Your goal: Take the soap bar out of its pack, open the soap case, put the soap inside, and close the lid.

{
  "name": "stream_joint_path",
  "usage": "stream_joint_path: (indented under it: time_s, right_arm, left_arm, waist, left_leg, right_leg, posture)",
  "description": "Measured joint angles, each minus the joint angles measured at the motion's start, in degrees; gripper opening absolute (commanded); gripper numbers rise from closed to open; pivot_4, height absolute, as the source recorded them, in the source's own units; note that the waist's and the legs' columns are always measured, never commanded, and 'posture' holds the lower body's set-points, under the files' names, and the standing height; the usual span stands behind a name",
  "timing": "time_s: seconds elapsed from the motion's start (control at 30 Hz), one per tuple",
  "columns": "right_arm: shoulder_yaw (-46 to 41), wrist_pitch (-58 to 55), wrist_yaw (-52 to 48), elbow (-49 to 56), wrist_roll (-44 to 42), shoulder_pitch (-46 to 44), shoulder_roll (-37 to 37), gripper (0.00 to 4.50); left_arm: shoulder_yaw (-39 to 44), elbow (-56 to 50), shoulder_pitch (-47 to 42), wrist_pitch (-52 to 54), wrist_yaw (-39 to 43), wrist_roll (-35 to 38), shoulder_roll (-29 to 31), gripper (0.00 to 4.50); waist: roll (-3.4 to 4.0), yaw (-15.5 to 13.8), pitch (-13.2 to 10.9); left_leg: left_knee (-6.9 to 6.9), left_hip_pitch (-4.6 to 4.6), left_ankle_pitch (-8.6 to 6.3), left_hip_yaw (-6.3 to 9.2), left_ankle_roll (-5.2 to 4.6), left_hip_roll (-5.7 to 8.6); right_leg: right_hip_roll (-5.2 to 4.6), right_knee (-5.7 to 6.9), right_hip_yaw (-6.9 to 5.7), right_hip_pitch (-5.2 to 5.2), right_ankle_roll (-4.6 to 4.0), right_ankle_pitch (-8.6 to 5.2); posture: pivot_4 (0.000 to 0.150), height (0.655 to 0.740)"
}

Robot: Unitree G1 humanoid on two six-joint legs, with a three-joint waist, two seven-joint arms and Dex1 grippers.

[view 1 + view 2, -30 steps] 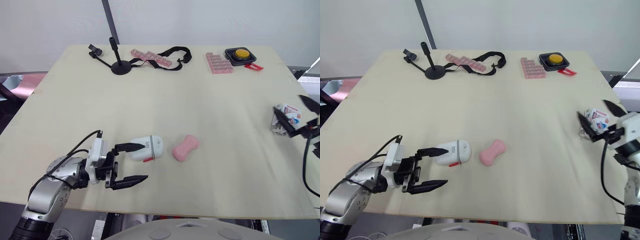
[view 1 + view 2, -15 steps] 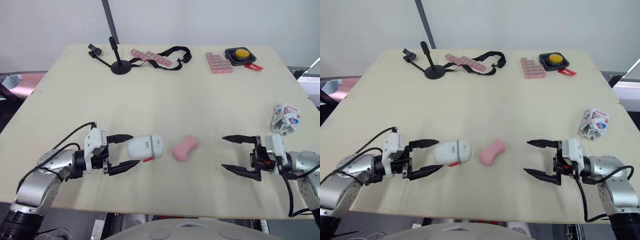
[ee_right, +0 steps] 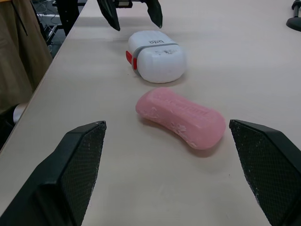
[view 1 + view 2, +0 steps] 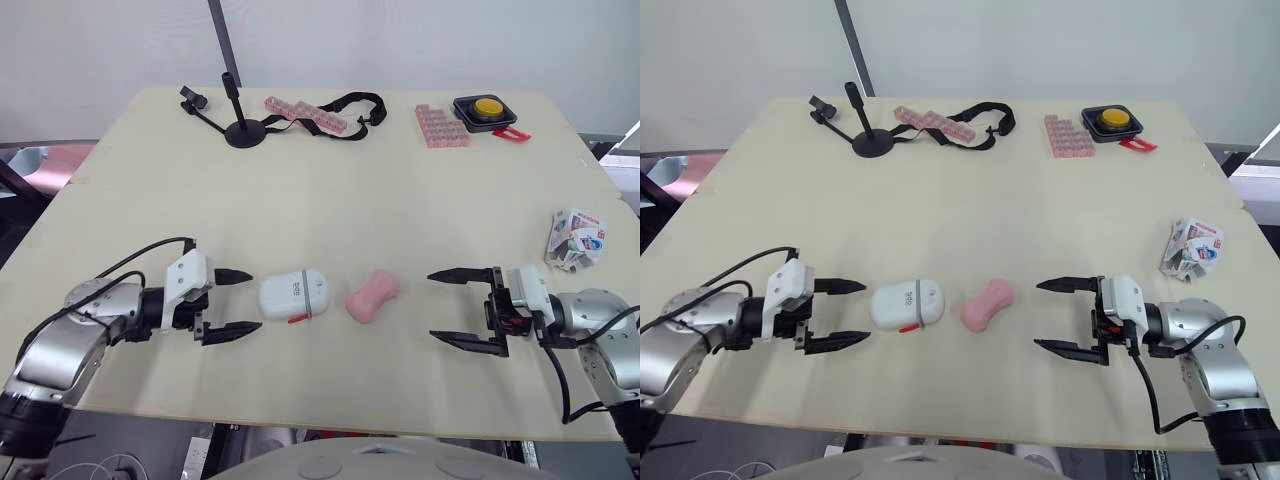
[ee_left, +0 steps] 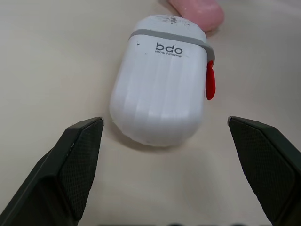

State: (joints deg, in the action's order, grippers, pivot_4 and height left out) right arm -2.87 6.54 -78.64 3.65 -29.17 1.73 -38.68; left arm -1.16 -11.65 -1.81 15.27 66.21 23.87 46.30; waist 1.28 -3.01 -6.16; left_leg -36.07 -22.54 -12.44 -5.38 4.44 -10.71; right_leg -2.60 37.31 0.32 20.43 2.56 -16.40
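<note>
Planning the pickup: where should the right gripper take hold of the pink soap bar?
Probably at the narrow waist of the pink peanut-shaped soap bar, jaws across its long sides. It lies flat and skewed on the wooden table, so the open right gripper would best come from above, wrist turned to match.

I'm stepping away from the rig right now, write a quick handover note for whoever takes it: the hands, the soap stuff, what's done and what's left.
Left hand: open, empty, low over the table, just short of the soap case.
Right hand: open, empty, pointing at the soap from the other side, not touching it.
Soap: bare, lying on the table beside the case, between the two hands.
Soap case: lying shut near the front edge.
Pack: crumpled at the table's right edge.
Done: soap is out of its pack.
Left: open the case, put the soap in, close the lid.
</note>
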Motion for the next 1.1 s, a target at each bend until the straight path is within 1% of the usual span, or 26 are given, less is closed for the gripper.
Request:
stream_joint_path:
  time_s: [0.13, 0.37, 0.53, 0.67, 1.1]
  right_arm:
    - [0.18, -0.86, 1.09, 0.99, 0.06, 0.06, -0.01, 4.47]
    - [0.24, -2.07, 2.96, 3.59, 0.39, 0.20, -0.02, 4.47]
    - [0.23, -2.56, 3.34, 3.71, 0.56, 0.36, -0.02, 4.47]
    - [0.23, -2.85, 3.38, 3.78, 0.57, 0.40, -0.03, 4.47]
    - [0.22, -3.24, 3.96, 4.22, 0.60, 0.66, -0.13, 4.47]
  left_arm:
    - [-2.78, 0.85, -2.92, 0.13, -0.92, -2.53, -1.54, 4.50]
    - [-6.71, 1.78, -5.24, 0.97, -1.64, -5.01, -3.61, 4.50]
    - [-7.20, 1.83, -5.82, 0.94, -1.36, -5.61, -4.02, 4.50]
    - [-8.98, 3.23, -6.80, -0.51, -1.09, -7.69, -4.34, 4.50]
    - [-10.62, 4.72, -8.16, -1.25, -1.14, -9.63, -5.51, 4.50]
  waist:
    - [0.00, 0.25, 0.00]
    - [-0.01, -0.10, 0.01]
    - [-0.01, 0.00, 0.01]
    - [-0.01, -0.04, 0.01]
    - [-0.01, -0.08, 0.01]
  left_leg:
    - [0.01, -0.01, 0.00, 0.00, 0.00, -0.01]
    - [-0.06, -0.06, 0.00, 0.00, 0.00, 0.02]
    - [-0.04, -0.04, 0.00, 0.00, 0.00, 0.00]
    - [-0.05, -0.05, 0.00, 0.00, 0.00, 0.02]
    - [-0.05, -0.05, 0.00, 0.00, 0.01, 0.01]
  right_leg:
    - [0.02, 0.02, -0.01, 0.01, -0.07, -0.04]
    - [-0.04, 0.04, -0.02, 0.01, -0.07, -0.04]
    - [0.00, 0.05, -0.02, 0.01, -0.07, -0.04]
    - [-0.02, 0.05, -0.02, 0.01, -0.07, -0.04]
    - [-0.02, 0.06, -0.02, 0.01, -0.07, -0.04]
  posture:
    - [0.150, 0.7395]
    - [0.150, 0.7395]
    - [0.150, 0.7395]
    - [0.150, 0.7395]
    - [0.150, 0.7395]
